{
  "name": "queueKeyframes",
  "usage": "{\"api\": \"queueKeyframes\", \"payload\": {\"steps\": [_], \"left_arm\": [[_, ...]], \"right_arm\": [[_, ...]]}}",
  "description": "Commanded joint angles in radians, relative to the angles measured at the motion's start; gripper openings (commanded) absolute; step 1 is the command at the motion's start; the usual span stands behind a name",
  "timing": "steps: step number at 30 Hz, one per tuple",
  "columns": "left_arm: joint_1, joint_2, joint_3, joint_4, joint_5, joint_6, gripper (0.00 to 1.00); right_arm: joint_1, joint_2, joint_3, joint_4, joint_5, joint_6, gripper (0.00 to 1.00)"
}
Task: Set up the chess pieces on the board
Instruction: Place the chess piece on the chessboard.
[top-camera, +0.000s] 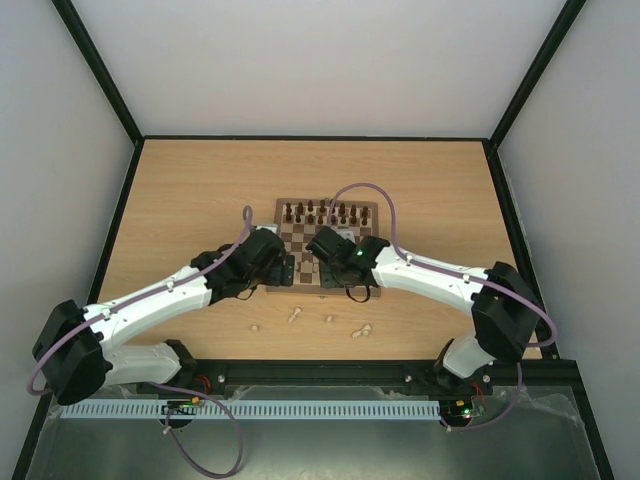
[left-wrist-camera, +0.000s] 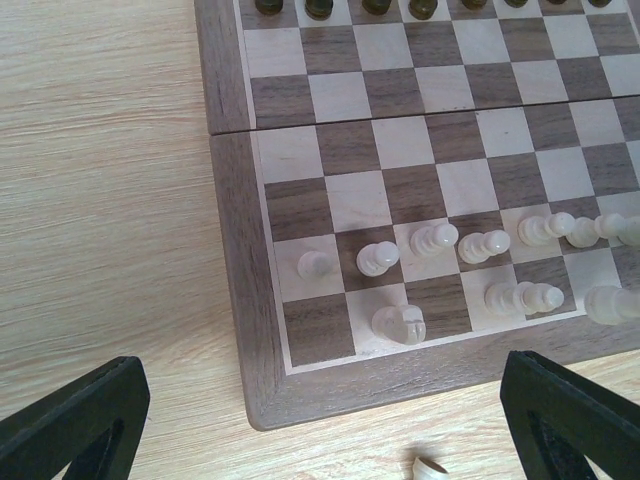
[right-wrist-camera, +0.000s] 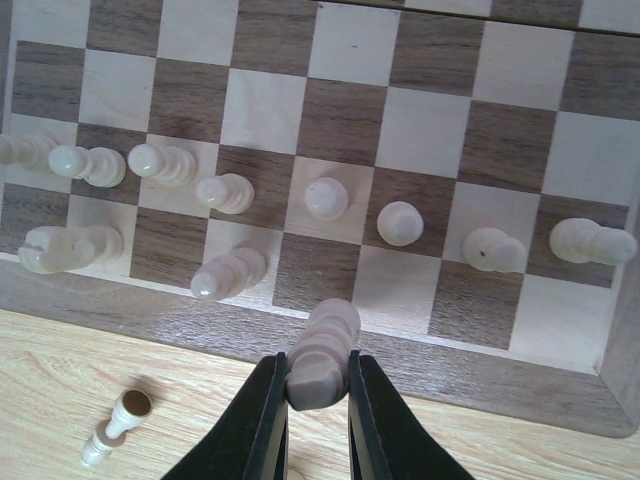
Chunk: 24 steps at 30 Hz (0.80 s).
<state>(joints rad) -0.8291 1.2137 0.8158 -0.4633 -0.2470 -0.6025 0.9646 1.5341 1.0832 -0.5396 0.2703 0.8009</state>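
Currently the right claw (right-wrist-camera: 318, 388) is closed on one pale piece (right-wrist-camera: 322, 350), its two black fingers pinching the top while the base points toward the far side. That piece hangs over the near border of the board (right-wrist-camera: 520, 390), just short of a dark square about midway along the nearest row. Whether it touches the wood I cannot tell. Beyond it, eight pawns (right-wrist-camera: 400, 222) stand along the second row, one to a square. Two taller pieces (right-wrist-camera: 228, 272) stand in the nearest row, both left of the held one. A loose piece (right-wrist-camera: 115, 425) lies on its side on the worktop (right-wrist-camera: 500, 450), just near of the board and left of the claw.

The left claw (left-wrist-camera: 322, 370) is spread wide and holds nothing. Its fingers (left-wrist-camera: 75, 425) show at the bottom corners of its wrist view, with the board's near left corner between them. Close to that corner a knight (left-wrist-camera: 400, 322) stands in the nearest row, and the left end of the pawn row runs just beyond it. Another loose piece (left-wrist-camera: 430, 467) pokes in at the bottom edge, on the worktop just near of the board.

From above, both claws sit over the near half of the board, the left arm reaching in from the left and the right arm from the right, hiding most of the pale rows. Dark pieces (top-camera: 325, 212) fill the two farthest rows. Four pale pieces (top-camera: 295, 315) lie scattered on the worktop between the board and the arm bases.
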Motion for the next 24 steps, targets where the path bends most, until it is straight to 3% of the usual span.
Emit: {"api": "queueKeyframes", "payload": {"steps": [1, 24], "left_arm": [[0.011, -0.029, -0.019, -0.024, -0.012, -0.001, 0.99], [0.023, -0.042, -0.027, -0.022, -0.008, 0.004, 0.99]], "right_arm": [[0.013, 0.031, 0.035, -0.003, -0.011, -0.021, 0.13], [0.013, 0.113, 0.067, 0.011, 0.000, -0.034, 0.17]]}}
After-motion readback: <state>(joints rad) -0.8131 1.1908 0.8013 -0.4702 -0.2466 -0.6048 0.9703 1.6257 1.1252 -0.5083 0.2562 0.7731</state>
